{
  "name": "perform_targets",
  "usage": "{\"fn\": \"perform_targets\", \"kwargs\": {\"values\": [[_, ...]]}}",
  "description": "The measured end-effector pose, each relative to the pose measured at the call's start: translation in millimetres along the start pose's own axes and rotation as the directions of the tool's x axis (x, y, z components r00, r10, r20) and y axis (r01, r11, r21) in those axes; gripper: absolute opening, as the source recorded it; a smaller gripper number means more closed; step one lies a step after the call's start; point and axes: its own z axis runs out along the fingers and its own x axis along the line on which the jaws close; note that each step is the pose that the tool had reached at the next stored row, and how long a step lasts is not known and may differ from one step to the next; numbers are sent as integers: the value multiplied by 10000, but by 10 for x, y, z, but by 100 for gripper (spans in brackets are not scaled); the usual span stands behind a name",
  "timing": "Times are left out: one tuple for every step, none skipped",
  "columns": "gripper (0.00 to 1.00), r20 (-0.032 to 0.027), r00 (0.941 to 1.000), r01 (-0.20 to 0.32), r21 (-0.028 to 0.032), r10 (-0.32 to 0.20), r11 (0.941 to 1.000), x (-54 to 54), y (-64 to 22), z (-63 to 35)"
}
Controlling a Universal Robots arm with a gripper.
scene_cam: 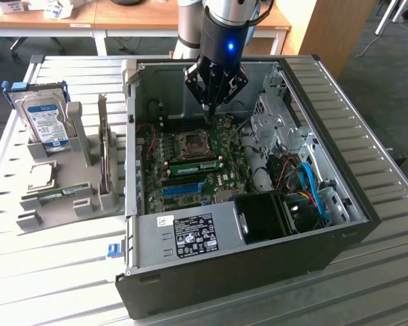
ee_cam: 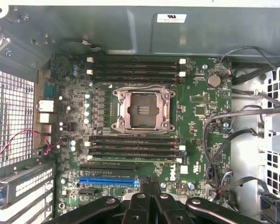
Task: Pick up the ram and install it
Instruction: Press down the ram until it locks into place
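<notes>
Pincer (scene_cam: 209, 109) closed, empty, hovering above motherboard (scene_cam: 224, 173) at upper centre; ram (scene_cam: 194, 165) sits seated in its slot below the CPU socket (scene_cam: 190, 141).

The arm hangs vertically, wrist pointing straight down, its claw (scene_cam: 209, 117) closed with fingertips pressed together.

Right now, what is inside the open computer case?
The motherboard lies inside, with an empty processor socket, black memory slots, a blue slot and cables. The gripper, jaws shut, hangs over it and hides the board edge beneath.
</notes>
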Motion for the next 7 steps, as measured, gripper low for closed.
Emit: {"fn": "perform_targets", "kwargs": {"values": [[11,0,10000,0,0,0,10000,0,0,0],[11,0,10000,0,1,0,10000,0,0,0],[11,0,10000,0,1,0,10000,0,0,0],[11,1,10000,0,0,0,10000,0,0,0],[11,0,10000,0,1,0,10000,0,0,0],[11,0,10000,0,0,0,10000,0,0,0],[11,1,10000,0,0,0,10000,0,0,0]]}}
